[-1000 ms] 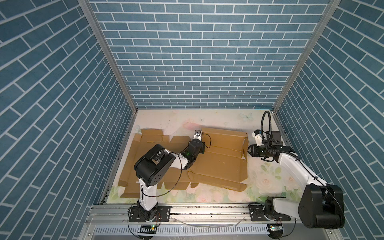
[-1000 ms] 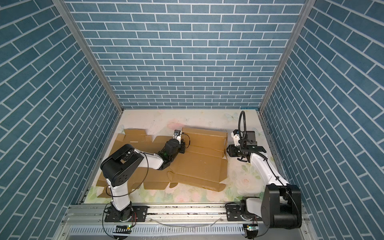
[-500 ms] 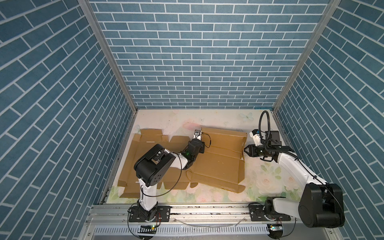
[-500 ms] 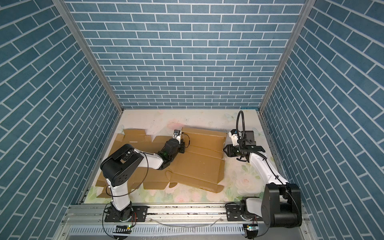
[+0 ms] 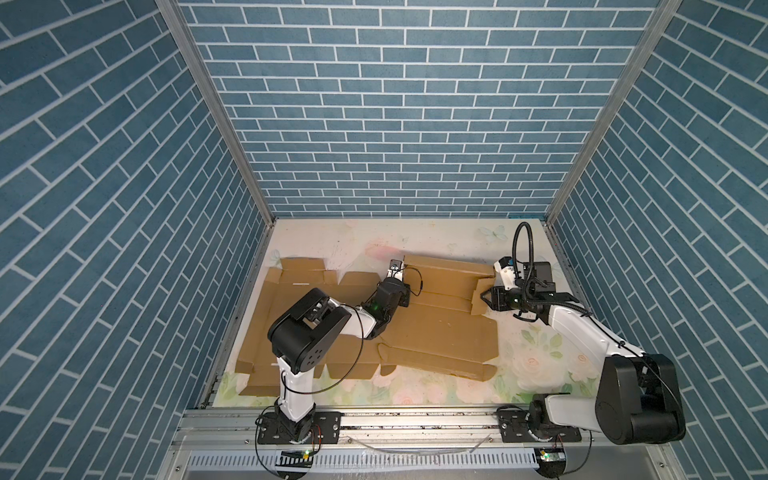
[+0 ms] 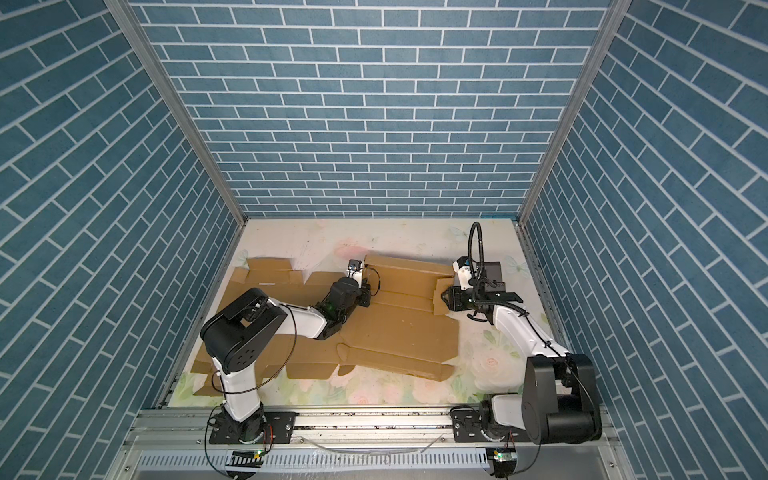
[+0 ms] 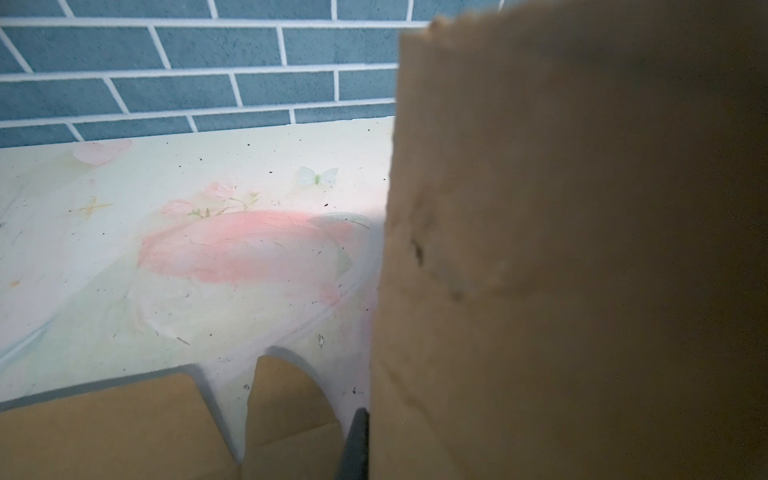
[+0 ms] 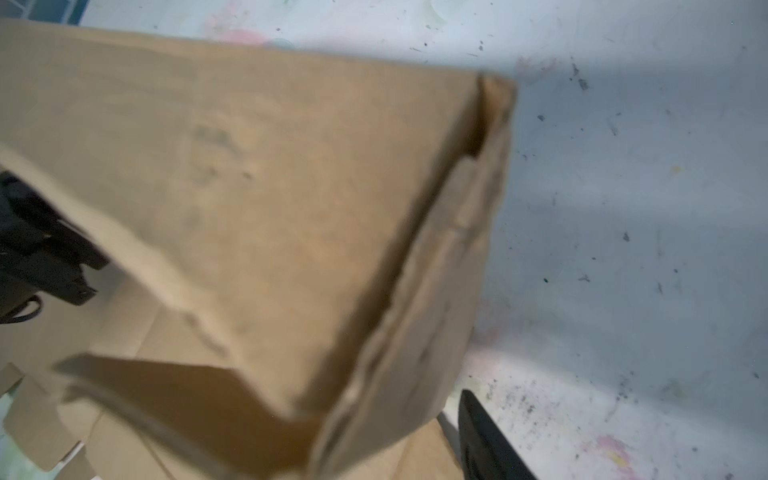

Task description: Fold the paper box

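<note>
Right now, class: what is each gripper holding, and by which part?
The left gripper pinches the flat brown cardboard box blank at its rear panel's left end. The right gripper straddles its side flap; grip unclear.

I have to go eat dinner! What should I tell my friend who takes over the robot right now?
Left gripper: shut on the left end of the lifted back panel of the paper box.
Right gripper: open beside the raised side flap; I cannot tell if it touches.
Box: a brown sheet spread over the table, mostly flat.
Done: back panel and one flap partly up.
Left: raise the other walls, tuck the flaps, close it.
</note>
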Controlling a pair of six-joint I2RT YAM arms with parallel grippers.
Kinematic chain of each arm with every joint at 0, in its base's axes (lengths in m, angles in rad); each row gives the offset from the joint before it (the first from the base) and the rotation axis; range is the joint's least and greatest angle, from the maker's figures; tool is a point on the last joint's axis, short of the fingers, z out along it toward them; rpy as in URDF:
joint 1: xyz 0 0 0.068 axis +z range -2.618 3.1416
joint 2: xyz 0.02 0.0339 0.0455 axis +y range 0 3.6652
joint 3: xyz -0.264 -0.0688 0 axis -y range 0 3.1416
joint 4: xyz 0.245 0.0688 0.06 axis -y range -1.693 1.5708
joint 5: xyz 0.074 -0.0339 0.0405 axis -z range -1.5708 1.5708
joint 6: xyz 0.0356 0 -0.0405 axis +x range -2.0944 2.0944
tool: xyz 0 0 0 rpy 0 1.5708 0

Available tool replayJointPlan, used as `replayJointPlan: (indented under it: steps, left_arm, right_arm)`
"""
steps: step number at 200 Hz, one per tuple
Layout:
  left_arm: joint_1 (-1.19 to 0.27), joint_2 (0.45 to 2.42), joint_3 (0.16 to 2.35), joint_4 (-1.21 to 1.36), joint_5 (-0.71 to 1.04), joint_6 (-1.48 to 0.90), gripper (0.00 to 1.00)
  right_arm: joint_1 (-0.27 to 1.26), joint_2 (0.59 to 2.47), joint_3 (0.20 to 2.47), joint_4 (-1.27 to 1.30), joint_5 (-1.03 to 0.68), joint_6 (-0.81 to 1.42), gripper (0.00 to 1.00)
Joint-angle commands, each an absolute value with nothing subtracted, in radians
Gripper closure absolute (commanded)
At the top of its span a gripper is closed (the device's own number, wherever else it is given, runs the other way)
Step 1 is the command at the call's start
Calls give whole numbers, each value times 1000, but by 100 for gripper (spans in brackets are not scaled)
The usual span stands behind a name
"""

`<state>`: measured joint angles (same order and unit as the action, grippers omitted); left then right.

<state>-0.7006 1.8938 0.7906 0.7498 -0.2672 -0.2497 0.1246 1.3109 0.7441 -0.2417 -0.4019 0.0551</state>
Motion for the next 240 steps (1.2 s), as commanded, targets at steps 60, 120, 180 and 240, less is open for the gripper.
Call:
replayJointPlan:
  steps: [60, 120, 180, 240]
  left_arm:
    - [-707, 1878, 779, 623, -221, -252, 100]
    - [-705, 1817, 852, 399, -190, -325, 100]
    - [-706, 1795, 985, 96, -154, -417, 100]
    - [-709, 1820, 1234, -349, -296, -418, 100]
  right_arm:
    - [159, 1309, 690, -3, -293, 103, 41]
    - [207, 1362, 648, 177, -109, 288, 60]
    - [313, 1481, 743, -41, 352, 497, 89]
    - [315, 1535, 1008, -575, 410, 624, 100]
